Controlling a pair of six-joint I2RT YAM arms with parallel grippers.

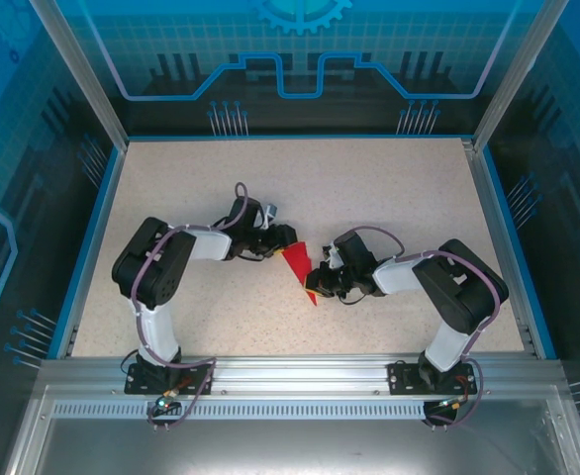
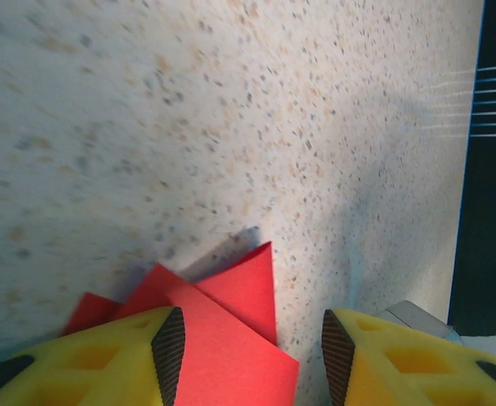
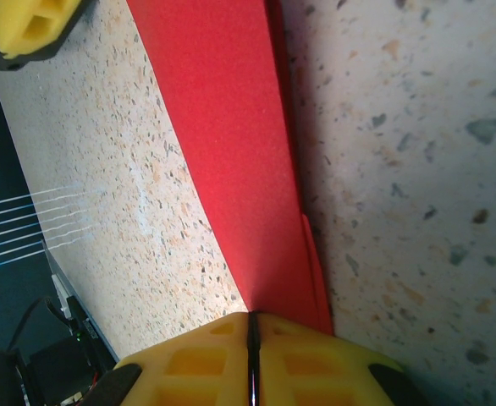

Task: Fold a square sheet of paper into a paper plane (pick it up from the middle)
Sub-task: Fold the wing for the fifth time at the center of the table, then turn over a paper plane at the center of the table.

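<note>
Right hand [image 3: 251,342] pinches the folded paper [image 3: 231,152] at its near end; left hand [image 2: 252,338] is spread over its far end. Mid-fold, I judge: next needs a clean crease.

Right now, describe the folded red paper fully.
The thin bright red folded paper sheet is plain and matte, creased into overlapping layers, narrowing to a point at its near end. It is at the middle of the speckled beige tabletop, between the arms. The right end effector is shut on one end; the left end effector is open around the other.
</note>
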